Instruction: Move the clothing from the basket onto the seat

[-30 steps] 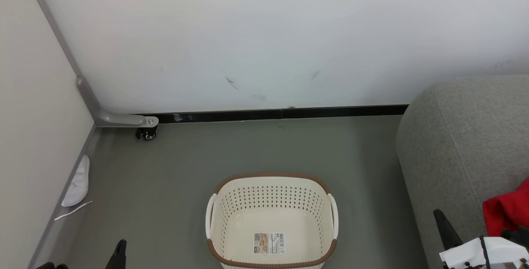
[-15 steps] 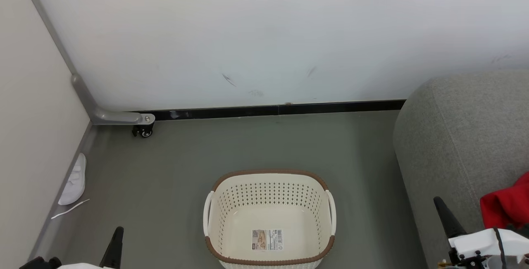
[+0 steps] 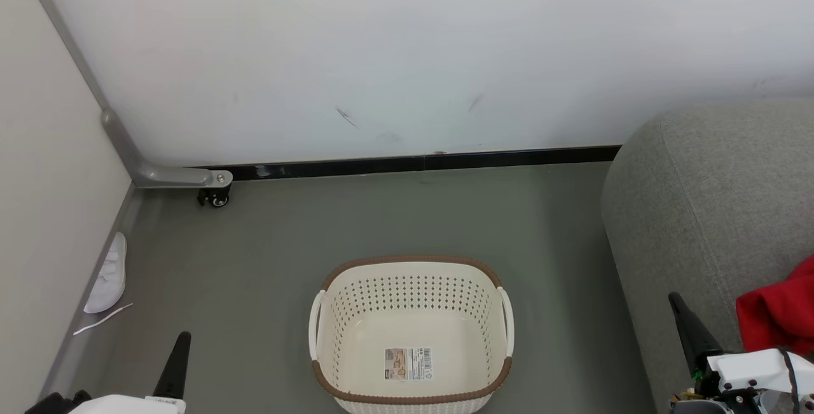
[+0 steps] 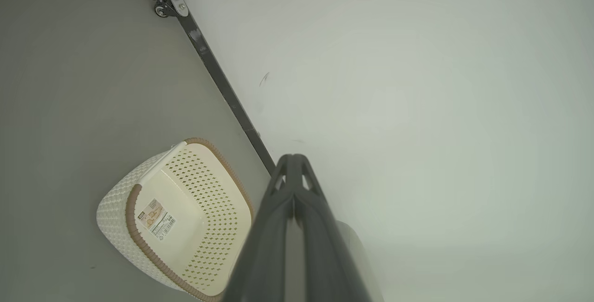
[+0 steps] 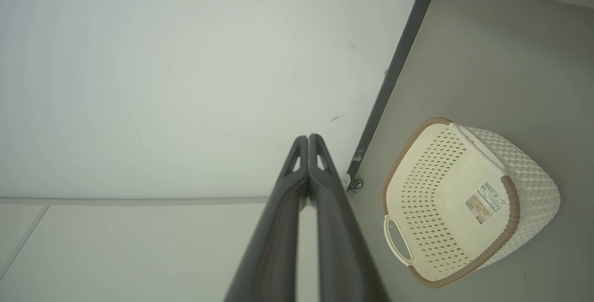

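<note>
At lower left, the left tool [image 3: 182, 341] has risen further into view.

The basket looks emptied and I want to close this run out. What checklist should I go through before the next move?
1. Basket holds no garment: ok, just a sticker on its bottom.
2. Clothing on the seat: ok for the red fabric seen there.
3. Both garments there: cannot tell, the fabric runs off the head view's edge.
4. Left gripper free: ok, fingers shut on nothing.
5. Right gripper free: ok, fingers shut on nothing.
</note>
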Robot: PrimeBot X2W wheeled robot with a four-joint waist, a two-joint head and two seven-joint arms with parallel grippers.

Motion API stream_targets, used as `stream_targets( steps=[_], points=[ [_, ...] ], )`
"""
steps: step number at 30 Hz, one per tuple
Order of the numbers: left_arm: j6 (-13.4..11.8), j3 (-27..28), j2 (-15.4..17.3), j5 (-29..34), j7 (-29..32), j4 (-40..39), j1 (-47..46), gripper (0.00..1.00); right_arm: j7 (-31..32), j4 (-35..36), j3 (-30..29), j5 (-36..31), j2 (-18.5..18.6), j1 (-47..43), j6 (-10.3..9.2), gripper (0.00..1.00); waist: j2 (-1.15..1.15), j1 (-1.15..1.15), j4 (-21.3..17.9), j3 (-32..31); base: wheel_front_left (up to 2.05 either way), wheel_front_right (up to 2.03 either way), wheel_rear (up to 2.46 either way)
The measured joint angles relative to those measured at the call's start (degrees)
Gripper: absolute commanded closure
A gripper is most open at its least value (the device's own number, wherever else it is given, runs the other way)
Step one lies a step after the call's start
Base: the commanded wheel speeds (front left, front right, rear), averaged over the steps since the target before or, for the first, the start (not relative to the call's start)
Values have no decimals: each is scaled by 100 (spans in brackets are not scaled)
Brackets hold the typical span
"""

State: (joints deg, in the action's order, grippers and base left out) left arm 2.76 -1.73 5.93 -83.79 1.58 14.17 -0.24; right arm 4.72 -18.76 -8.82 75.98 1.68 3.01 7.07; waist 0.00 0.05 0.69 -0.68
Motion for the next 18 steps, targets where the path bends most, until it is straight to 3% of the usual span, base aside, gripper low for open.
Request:
stream_targets(
  steps=[18],
  points=[
    [378, 480, -281, -923, 346, 108, -256, 100, 242, 167, 2, 1528, 24, 104, 0, 100, 0, -1, -71, 81, 0, 0, 0]
  ],
)
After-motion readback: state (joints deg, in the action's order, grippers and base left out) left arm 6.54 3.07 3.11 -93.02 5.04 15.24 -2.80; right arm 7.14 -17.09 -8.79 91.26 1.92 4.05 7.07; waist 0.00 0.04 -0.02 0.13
